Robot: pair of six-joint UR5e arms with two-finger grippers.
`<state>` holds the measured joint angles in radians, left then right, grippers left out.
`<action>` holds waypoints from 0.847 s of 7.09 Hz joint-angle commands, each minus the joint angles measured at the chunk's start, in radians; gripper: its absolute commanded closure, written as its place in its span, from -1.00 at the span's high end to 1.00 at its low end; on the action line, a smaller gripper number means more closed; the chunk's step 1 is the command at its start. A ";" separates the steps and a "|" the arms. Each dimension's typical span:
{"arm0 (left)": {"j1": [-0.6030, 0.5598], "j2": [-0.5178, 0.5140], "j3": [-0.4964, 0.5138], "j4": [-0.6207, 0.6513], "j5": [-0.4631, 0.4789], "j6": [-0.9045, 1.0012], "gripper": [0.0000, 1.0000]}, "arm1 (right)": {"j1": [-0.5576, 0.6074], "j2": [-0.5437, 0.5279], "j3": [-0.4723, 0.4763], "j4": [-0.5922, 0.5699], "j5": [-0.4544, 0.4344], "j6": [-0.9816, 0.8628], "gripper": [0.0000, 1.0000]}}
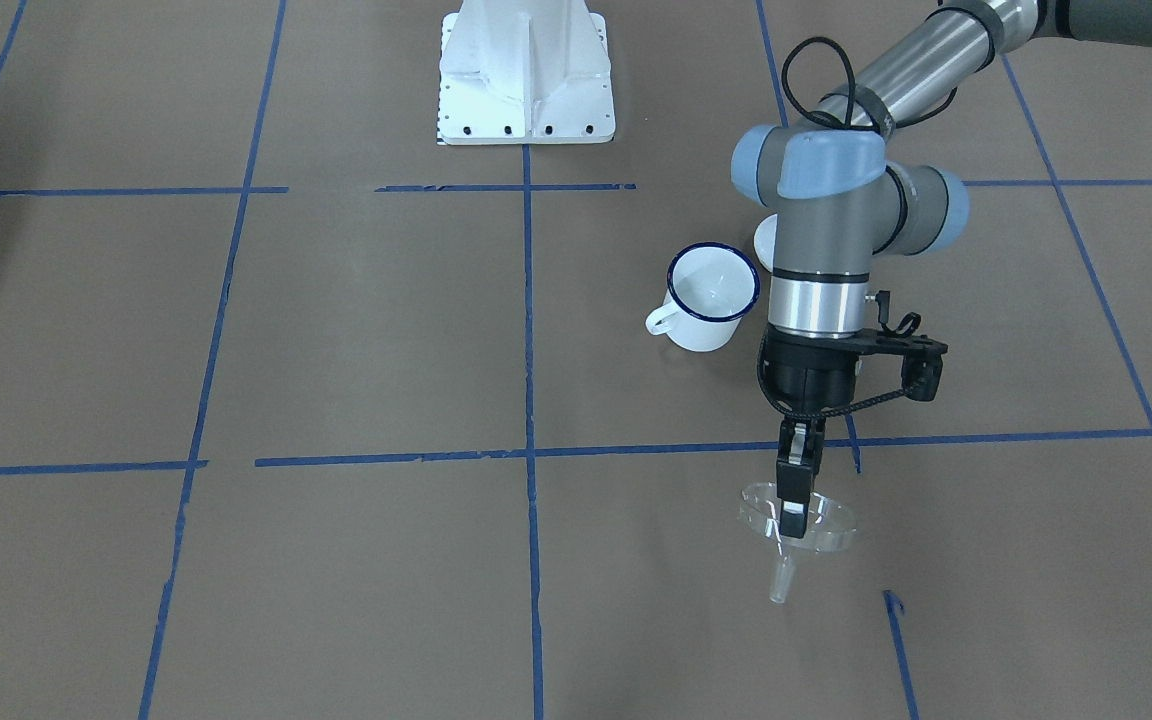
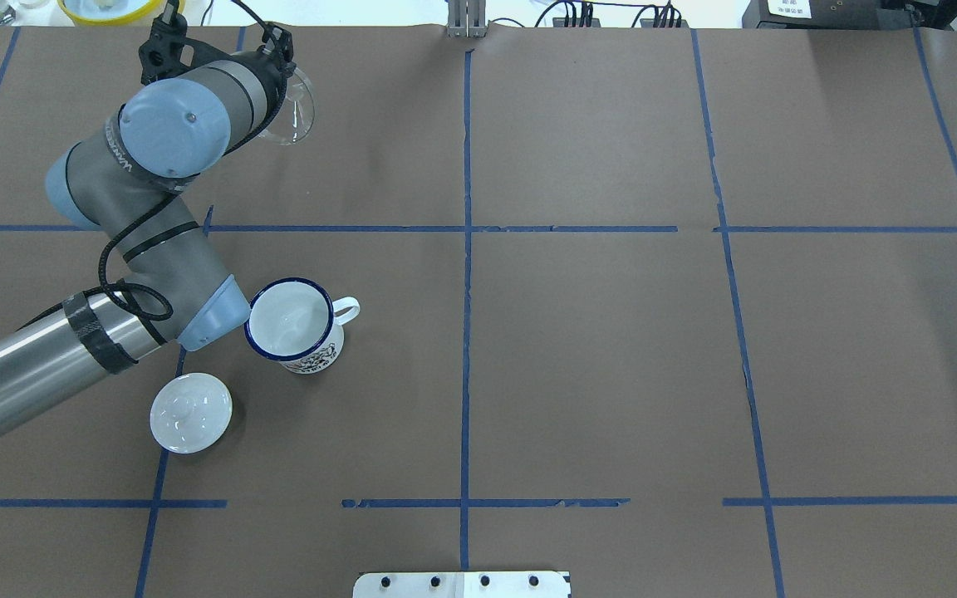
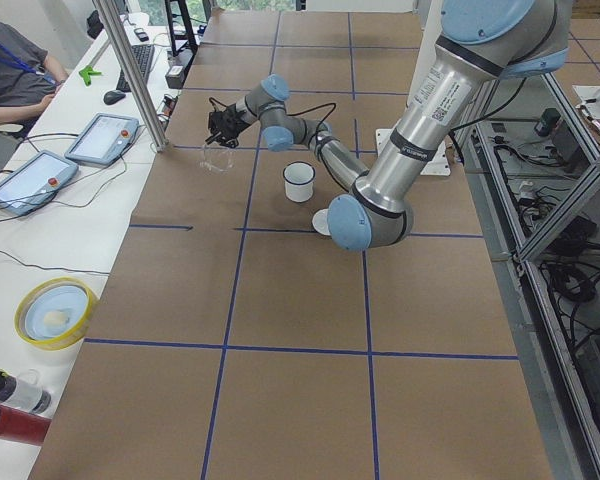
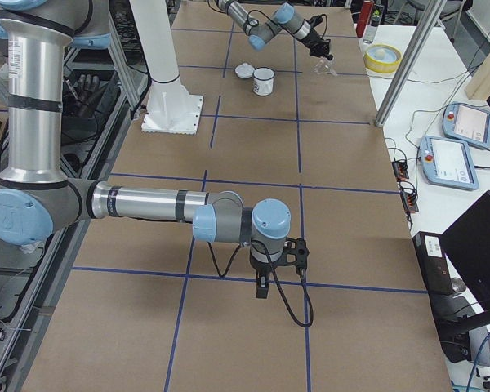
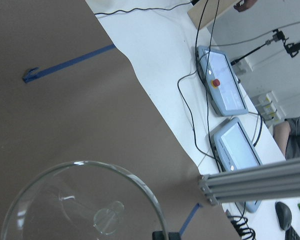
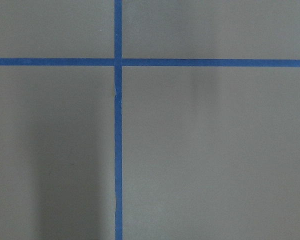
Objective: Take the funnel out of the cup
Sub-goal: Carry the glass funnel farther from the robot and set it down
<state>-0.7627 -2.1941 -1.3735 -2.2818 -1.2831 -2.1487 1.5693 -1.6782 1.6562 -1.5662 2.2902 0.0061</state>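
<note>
The robot's left gripper pinches the rim of the clear funnel, its two fingers closed on the edge of the cone. The funnel is out of the cup and well apart from it, near the operators' edge of the brown-papered table, tilted with its stem pointing away from the robot. The stem hangs clear of the paper.

The white, blue-rimmed cup stands upright with nothing in it, its loop handle turned away from the arm. A round white knobbed lid lies just beside it on the robot's side, apart from it. In the front-facing view the left arm's wrist hides most of that lid; from overhead an arm joint overlaps the cup's rim.

Beyond the paper's edge sit two teach pendants, an aluminium post and a yellow bowl.

The right gripper hangs over a blue tape crossing at the table's other end; its opening cannot be told.
</note>
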 commanded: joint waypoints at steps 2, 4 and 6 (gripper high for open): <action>0.031 -0.033 0.185 -0.113 0.024 -0.011 -1.00 | 0.000 0.000 0.000 0.000 0.000 0.000 1.00; 0.034 -0.033 0.188 -0.113 0.024 -0.005 -0.90 | 0.000 0.000 0.000 0.000 0.000 0.000 1.00; 0.033 -0.030 0.179 -0.113 0.022 0.035 0.99 | 0.000 0.000 0.000 0.000 0.000 0.000 1.00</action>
<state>-0.7296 -2.2256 -1.1889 -2.3943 -1.2605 -2.1409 1.5692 -1.6782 1.6567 -1.5662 2.2902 0.0061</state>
